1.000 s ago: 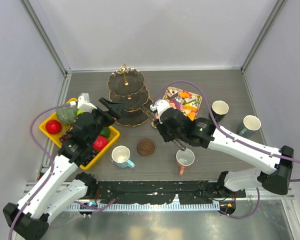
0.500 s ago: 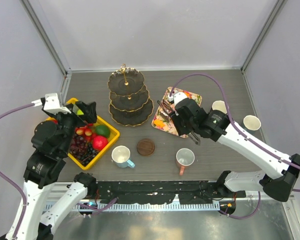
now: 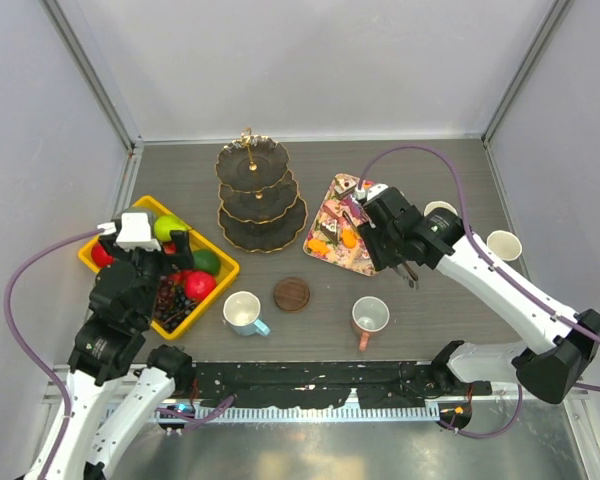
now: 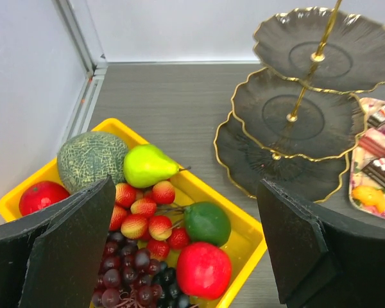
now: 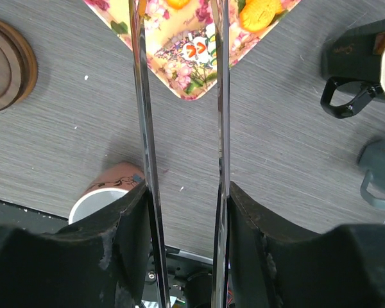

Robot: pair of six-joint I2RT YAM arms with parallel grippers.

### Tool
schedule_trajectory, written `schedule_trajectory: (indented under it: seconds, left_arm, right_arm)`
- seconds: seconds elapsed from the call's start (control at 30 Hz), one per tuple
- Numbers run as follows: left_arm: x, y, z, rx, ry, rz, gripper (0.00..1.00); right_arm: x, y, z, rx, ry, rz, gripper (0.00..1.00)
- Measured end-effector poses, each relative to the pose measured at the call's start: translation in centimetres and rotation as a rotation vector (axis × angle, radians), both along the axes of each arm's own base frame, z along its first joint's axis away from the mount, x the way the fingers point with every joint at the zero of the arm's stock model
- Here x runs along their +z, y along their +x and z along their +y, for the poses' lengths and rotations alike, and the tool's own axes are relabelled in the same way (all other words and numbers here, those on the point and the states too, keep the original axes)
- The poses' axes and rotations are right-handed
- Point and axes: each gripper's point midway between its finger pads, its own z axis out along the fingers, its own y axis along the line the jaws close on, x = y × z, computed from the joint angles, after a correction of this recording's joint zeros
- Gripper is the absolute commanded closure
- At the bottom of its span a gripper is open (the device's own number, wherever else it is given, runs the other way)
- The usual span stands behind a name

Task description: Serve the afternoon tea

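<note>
The dark three-tier stand [image 3: 261, 195] with its gold handle is bare; the left wrist view shows its tiers [image 4: 295, 115] empty too. Orange pastries [image 3: 348, 240] and cake slices [image 3: 345, 190] lie on a floral tray [image 3: 365, 262]. My right gripper [image 3: 392, 250] hovers over the tray's near corner, shut on metal tongs [image 5: 144, 128] whose blades stand apart with nothing between them. My left gripper [image 4: 186, 212] is wide open above the yellow crate [image 3: 218, 280]. There are a white mug [image 3: 243, 312], a pinkish mug [image 3: 370, 317], a black mug [image 3: 440, 215] and a grey-blue mug [image 3: 503, 245].
The yellow crate [image 4: 244, 231] holds a melon, pear, lime, apples, strawberries and grapes. A round wooden coaster [image 3: 291, 294] lies between the white and pinkish mugs. The black mug [image 5: 359, 70] stands right of the tongs. Grey walls close in left, right and back.
My left arm drew back from the stand to above the crate and opened fully. My right arm swung right from the stand to the tray's near corner, the tongs spreading wider.
</note>
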Motion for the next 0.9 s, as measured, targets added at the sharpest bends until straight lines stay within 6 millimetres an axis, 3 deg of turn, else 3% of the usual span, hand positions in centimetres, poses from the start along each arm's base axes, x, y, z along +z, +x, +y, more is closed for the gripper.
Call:
schedule_trajectory:
  seconds: [0.27,0.57,0.9]
  left_arm:
    - [-3.6,0.3,1.3,0.077,0.046,0.036,0.01]
    - [-2.5,-0.2,2.7,0.149,0.026,-0.034,0.01]
    - [-2.6,-0.1,3.0,0.168,0.028,-0.037,0.01]
  right_arm:
    - [-3.0,0.8,1.6,0.017,-0.042,0.105,0.47]
    - [-6.2,2.0,3.5,0.023,-0.061,0.182,0.48]
    - [-8.8,3.3,4.6,0.013,-0.089,0.221,0.50]
